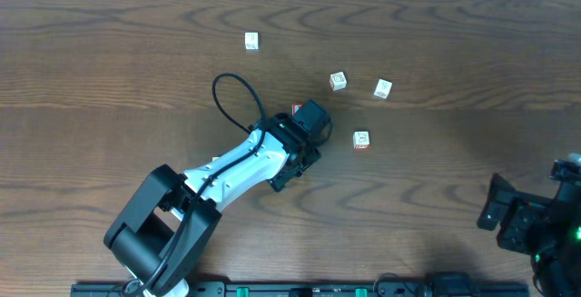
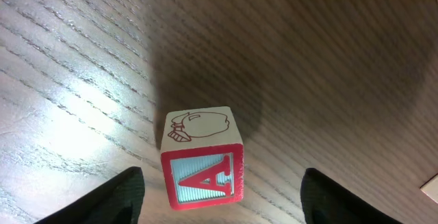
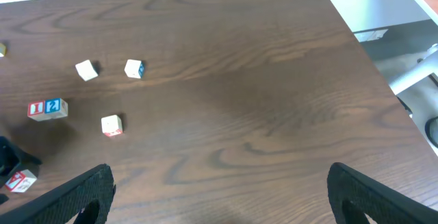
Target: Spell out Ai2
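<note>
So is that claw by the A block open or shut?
Open. The left gripper has its fingers clear of the A cube on both sides, table showing between.

A red capital "A" is showing on the side face of the A cube, sitting in a pale blue panel inside a red border. In the right wrist view, the I cube is showing a pale "I" on red. The 2 cube, touching it, is showing a pale "2" on blue. Both are looking small and barely legible.
</note>
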Motion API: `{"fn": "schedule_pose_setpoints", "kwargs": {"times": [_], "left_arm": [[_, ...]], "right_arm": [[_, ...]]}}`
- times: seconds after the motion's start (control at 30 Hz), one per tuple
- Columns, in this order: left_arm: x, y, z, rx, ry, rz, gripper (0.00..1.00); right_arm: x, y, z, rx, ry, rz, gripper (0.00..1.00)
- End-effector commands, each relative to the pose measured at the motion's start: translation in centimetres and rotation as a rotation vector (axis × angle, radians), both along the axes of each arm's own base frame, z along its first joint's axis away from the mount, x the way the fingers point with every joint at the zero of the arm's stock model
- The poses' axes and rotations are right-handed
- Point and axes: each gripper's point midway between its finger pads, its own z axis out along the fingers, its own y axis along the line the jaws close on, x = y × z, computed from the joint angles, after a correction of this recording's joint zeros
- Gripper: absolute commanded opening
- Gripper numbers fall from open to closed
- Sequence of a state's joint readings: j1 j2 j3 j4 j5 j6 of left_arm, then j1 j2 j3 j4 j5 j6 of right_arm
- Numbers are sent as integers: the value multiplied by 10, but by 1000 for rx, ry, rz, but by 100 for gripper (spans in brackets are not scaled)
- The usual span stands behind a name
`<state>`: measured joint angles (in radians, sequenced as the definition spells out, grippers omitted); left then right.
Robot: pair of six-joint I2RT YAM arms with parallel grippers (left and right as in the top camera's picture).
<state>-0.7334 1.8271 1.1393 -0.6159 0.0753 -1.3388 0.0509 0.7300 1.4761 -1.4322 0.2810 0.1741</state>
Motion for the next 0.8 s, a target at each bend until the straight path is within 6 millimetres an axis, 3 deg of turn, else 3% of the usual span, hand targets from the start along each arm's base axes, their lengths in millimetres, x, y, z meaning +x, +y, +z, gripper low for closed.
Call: {"fn": "schedule_pose_setpoints", "kwargs": {"times": [0.0,0.23,0.77], "left_arm": [[-1,2,-3,13,3,9,72],[-1,3,-4,16,1,9,61],[-2,9,-7,49,6,12,54]], "right_arm": [[-2,-2,-1,-3,3,-11,99],[-4,-3,-3,-7,15,-15,99],[-5,-4,-4,-11,20,-19,99]]}}
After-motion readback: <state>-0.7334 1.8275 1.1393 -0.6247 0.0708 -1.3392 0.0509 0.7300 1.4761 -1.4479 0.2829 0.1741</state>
